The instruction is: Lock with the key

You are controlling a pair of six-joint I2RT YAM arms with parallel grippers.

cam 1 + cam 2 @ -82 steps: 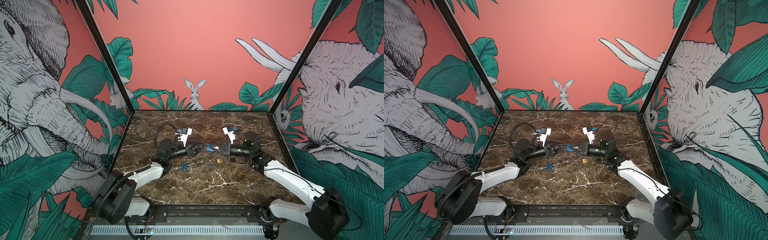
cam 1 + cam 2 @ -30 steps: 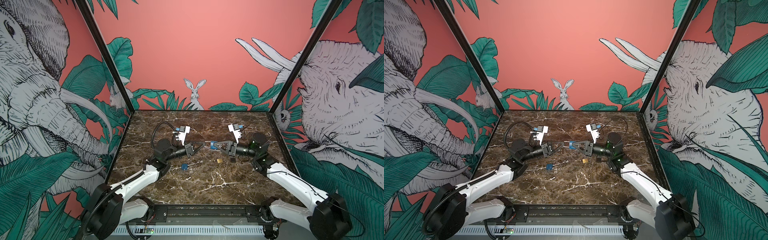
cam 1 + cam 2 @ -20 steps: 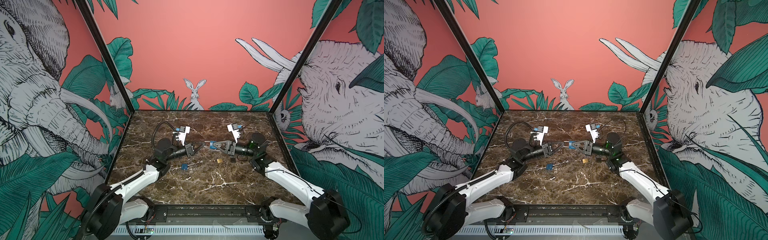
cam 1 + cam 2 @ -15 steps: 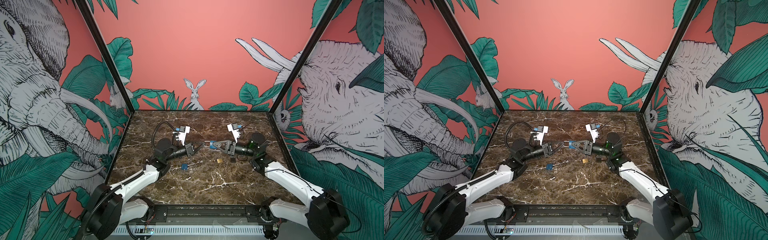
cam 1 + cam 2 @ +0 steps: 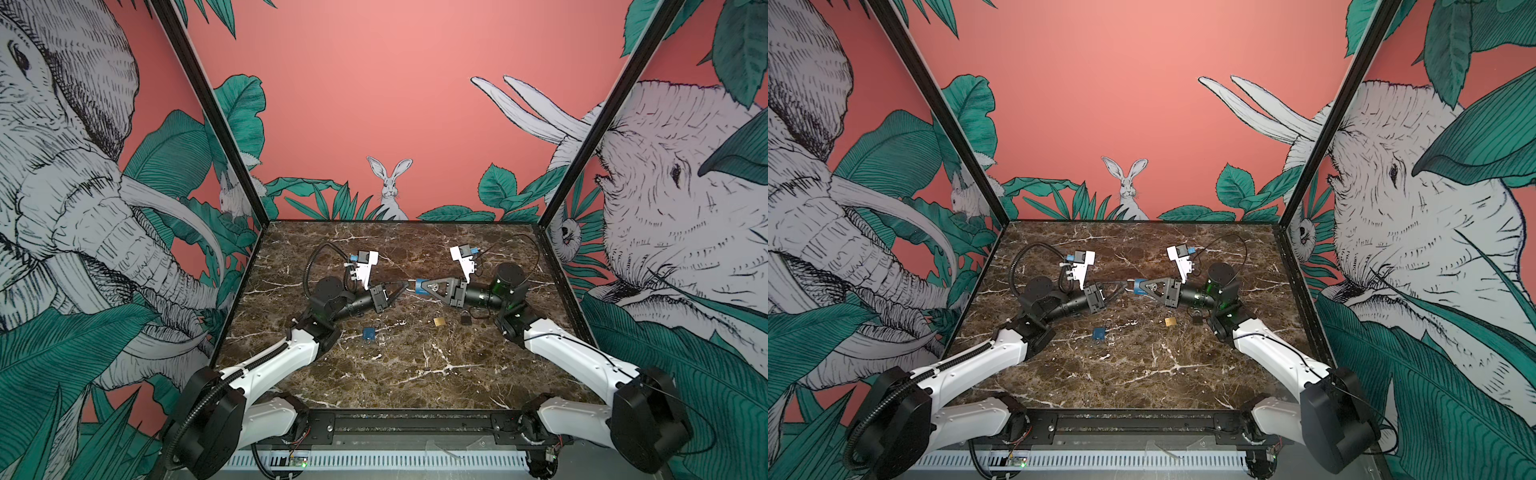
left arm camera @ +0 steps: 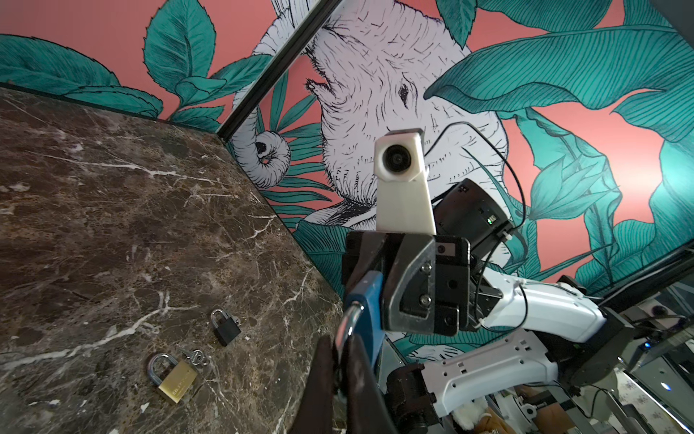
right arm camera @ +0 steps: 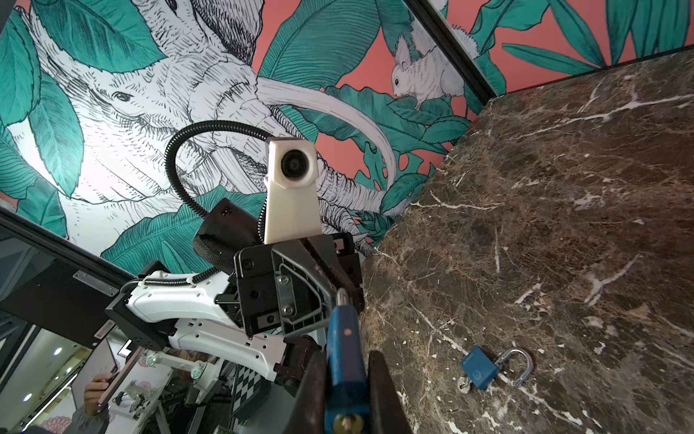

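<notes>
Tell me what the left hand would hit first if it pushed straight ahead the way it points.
The blue padlock held in the right hand: its shackle sits at the fingertips of the left hand, apparently pinched between them. The right hand lies directly behind.

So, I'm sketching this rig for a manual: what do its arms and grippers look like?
White shells, black joints: the left arm carries a ribbed black hose, the right arm a thin black cable. Black, tapering left gripper and right gripper, each topped by a white camera mount.

White-shelled arms (image 5: 272, 365), black joints (image 5: 212, 419), screw-studded black right hand (image 6: 370, 298), ribbed black cable (image 7: 210, 126), white camera mounts (image 7: 291, 203).
</notes>
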